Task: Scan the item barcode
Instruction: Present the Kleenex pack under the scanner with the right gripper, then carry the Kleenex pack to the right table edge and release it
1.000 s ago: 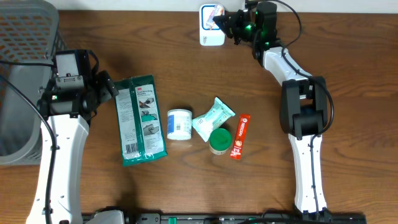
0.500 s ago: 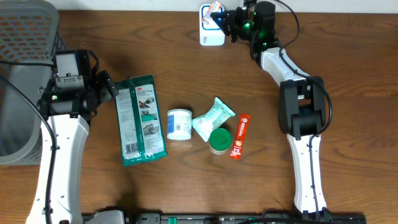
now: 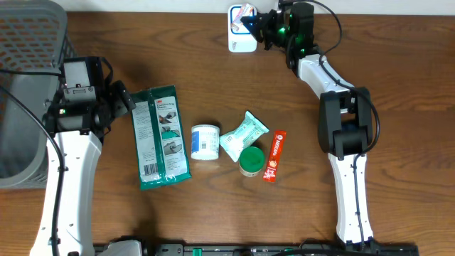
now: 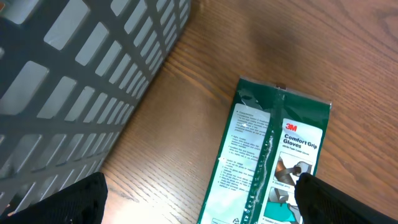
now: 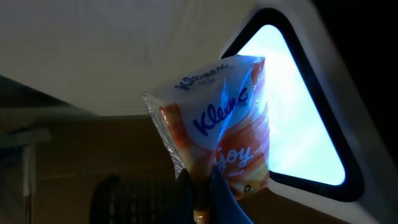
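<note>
My right gripper point(image 3: 257, 25) is shut on a small orange-and-white Kleenex tissue pack point(image 3: 244, 12), held by its lower edge over the white barcode scanner point(image 3: 242, 41) at the table's far edge. In the right wrist view the tissue pack point(image 5: 217, 130) stands up from the right gripper point(image 5: 202, 194) in front of the scanner's lit window point(image 5: 298, 106). My left gripper point(image 3: 121, 99) hangs open at the left, near the top of a green glove pack point(image 3: 161, 136). The left wrist view has the left gripper point(image 4: 199, 202) wide apart over the glove pack point(image 4: 273, 162), holding nothing.
A grey mesh basket point(image 3: 28, 64) stands at the far left, close to the left arm; its wall point(image 4: 74, 81) fills the left part of the left wrist view. Mid-table lie a white tub point(image 3: 205, 141), a teal packet point(image 3: 243, 133), a green-lidded jar point(image 3: 251, 160) and a red stick pack point(image 3: 274, 156).
The right gripper has kept the tissue pack over the scanner. The left arm and the items on the table have not moved.
</note>
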Controlling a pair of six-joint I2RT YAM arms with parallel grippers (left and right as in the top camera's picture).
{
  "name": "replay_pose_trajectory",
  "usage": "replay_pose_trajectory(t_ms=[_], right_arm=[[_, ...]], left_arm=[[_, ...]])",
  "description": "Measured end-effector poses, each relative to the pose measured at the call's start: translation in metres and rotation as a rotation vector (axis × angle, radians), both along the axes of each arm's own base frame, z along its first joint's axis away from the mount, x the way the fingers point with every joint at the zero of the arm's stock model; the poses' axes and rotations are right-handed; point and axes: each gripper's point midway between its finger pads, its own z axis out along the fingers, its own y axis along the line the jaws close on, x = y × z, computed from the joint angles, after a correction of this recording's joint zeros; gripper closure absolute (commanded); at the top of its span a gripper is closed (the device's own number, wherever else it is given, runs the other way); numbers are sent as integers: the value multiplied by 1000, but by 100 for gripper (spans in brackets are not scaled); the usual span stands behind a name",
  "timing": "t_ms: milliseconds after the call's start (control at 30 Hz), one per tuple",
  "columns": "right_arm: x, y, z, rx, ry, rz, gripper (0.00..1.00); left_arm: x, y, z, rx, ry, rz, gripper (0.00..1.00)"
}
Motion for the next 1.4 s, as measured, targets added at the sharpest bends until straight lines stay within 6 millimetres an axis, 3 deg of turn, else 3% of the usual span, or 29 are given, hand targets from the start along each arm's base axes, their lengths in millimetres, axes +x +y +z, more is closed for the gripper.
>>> replay_pose_trajectory(t_ms=[167, 533, 767, 933, 1033, 1167, 1267, 1400], right_arm=[[1, 0, 4, 2, -26, -1, 99], [-2, 6, 52, 115, -177, 52, 99], [-11, 9, 44, 116, -65, 91, 98], [-29, 0, 39, -27, 111, 68, 99], [-50, -17, 70, -159, 119, 36, 99], [-85, -52, 145, -328, -3, 5, 99], [-125, -89, 189, -486, -59, -21, 99], [-168, -136, 200, -687, -38, -41, 99]], left_arm=[[0, 0, 0, 0, 0, 0, 4], [0, 0, 0, 1, 0, 0, 4], [0, 0, 0, 0, 0, 0, 4], [0, 0, 0, 0, 0, 0, 4], [0, 0, 0, 0, 1, 0, 4], [0, 0, 0, 0, 0, 0, 4], [0, 0, 0, 0, 0, 0, 4], [0, 0, 0, 0, 0, 0, 4]])
